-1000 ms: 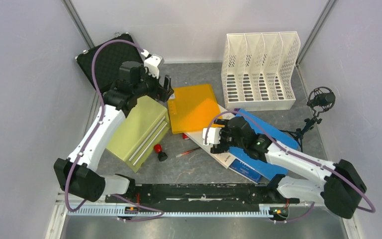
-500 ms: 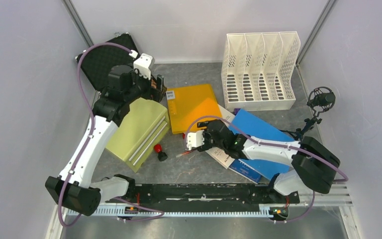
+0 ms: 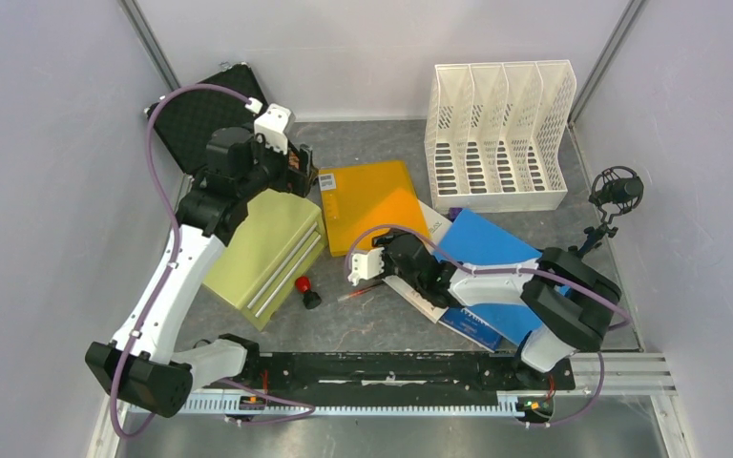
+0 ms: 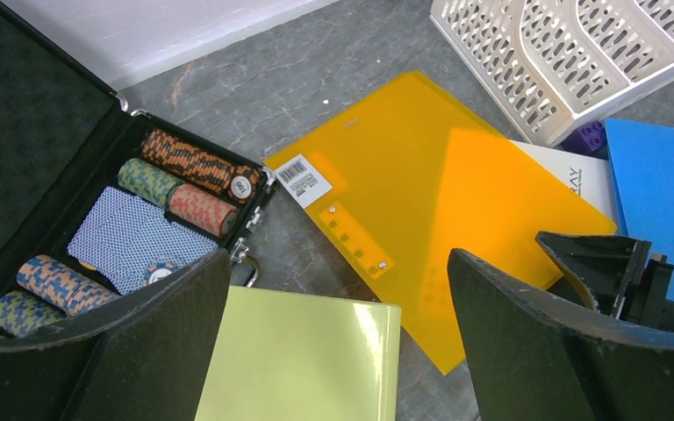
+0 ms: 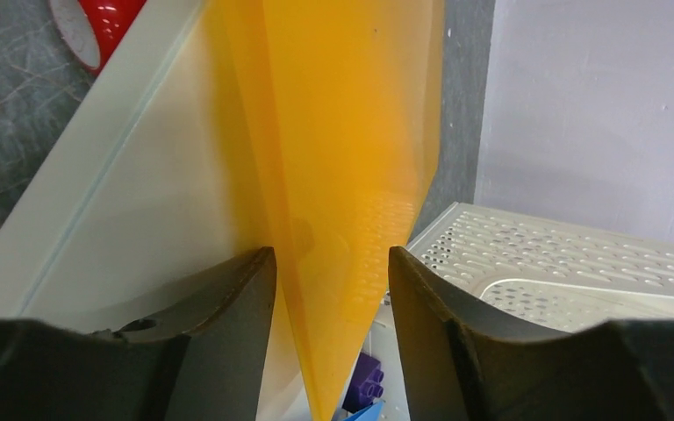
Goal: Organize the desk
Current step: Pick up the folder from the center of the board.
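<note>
Desk: the large dark grey, stone-veined desk lies under everything, the flat translucent orange plastic folder resting near its middle.
Red pen: a thin red pen lies on bare desk just nearer than the orange folder's near corner.
Right gripper: the right gripper sits low at the orange folder's near edge, its fingers half closed with that edge between them; whether they clamp it I cannot tell.
White book: a flat white book lies partly under the orange folder's near right edge.
Blue folder: a flat matte blue folder lies right of the orange folder, overlapping the book.
Cabinet: a yellow-green drawer cabinet stands just left of the orange folder.
Left gripper: the left gripper hangs above the orange folder's left edge, fingers spread wide, nothing between them.
Case: an open black case of striped chips lies left of and beyond the orange folder.
Rack: a white perforated plastic file rack stands beyond the orange folder, to its right.
</note>
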Motion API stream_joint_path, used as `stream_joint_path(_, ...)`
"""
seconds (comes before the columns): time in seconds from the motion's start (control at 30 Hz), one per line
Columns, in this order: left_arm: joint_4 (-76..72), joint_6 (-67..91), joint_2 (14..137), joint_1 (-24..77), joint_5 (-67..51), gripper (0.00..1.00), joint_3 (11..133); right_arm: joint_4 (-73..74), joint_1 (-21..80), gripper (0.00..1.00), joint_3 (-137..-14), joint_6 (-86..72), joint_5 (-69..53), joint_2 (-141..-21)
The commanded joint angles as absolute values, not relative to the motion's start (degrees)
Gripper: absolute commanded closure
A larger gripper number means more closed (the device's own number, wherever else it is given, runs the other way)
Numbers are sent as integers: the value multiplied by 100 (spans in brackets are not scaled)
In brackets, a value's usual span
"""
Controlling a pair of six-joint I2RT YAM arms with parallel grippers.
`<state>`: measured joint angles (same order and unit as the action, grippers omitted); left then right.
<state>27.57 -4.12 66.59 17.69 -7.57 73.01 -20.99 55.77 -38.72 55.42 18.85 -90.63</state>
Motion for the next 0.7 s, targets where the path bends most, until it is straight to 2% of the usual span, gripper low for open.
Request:
stream_joint_path(0.0,2537,-256,6503,1748,-731,0,7204,-2900,5614,46,-3765,5643,2112,-9347)
stream_joint_path(0.07,2501,-248,6498,1744,-743,0,7177,-2998,5618,52,-3753,5651,2139,-9453)
stream_joint_path(0.17,2496,-237,6517,1736,-758,0,7172,-3054,5633,68,-3811,5658,2292,-9538)
stream_joint_path(0.3,2489,-240,6513,1740,-764,0,7188,-2844,5625,99,-3992,5522,2523,-9312)
stream_joint_path(0.67,2529,107,6786,1737,-792,0,7546,-2187,5561,100,-4919,4907,3281,-8315)
